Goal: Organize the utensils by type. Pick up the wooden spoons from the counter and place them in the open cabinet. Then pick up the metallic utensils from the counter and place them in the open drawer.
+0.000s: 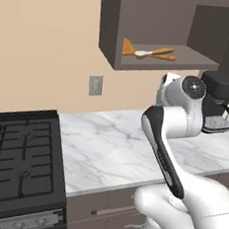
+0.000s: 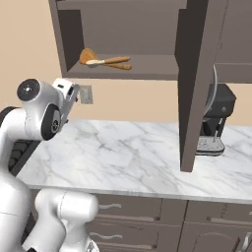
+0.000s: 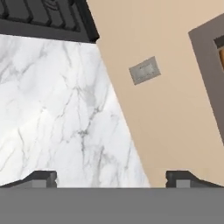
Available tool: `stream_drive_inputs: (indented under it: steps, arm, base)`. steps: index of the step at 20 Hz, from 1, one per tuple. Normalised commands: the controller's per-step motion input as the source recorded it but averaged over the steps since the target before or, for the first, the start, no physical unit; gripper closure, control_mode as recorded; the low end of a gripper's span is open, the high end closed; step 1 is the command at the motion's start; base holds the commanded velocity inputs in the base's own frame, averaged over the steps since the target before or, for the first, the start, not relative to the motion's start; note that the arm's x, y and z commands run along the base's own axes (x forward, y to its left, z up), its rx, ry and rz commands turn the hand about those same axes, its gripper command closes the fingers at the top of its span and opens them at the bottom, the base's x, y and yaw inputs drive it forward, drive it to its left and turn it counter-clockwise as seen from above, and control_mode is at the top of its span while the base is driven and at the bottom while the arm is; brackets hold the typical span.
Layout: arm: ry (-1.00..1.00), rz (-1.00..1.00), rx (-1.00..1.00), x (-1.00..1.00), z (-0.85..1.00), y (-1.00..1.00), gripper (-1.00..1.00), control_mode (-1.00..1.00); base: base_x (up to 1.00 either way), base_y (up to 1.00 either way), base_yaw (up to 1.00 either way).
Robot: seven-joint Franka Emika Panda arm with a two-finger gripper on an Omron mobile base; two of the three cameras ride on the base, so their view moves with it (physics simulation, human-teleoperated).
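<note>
Wooden spoons: both lay on the open cabinet shelf, upper centre of frame; that part judged done. Metal utensils: none seen on the marble worktop. Claw: wide open, empty.

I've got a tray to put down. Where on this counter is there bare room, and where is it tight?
The counter lies bare from the stove across to the coffee machine. The tight spots are around that machine and under the open cabinet door. The cabinet shelf's left end holds the wooden spoons.
</note>
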Motion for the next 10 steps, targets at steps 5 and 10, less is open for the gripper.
stream_drive_inputs:
  steps: [5,10]
  arm:
    - [0.04,-0.72,0.60,-0.65,-0.31,0.00,-1.00,-1.00]
    - [0.04,-0.82,0.78,-0.42,-0.21,-0.02,-1.00,-1.00]
  base:
    - [0.00,0.00,0.00]
    - [0.00,0.00,0.00]
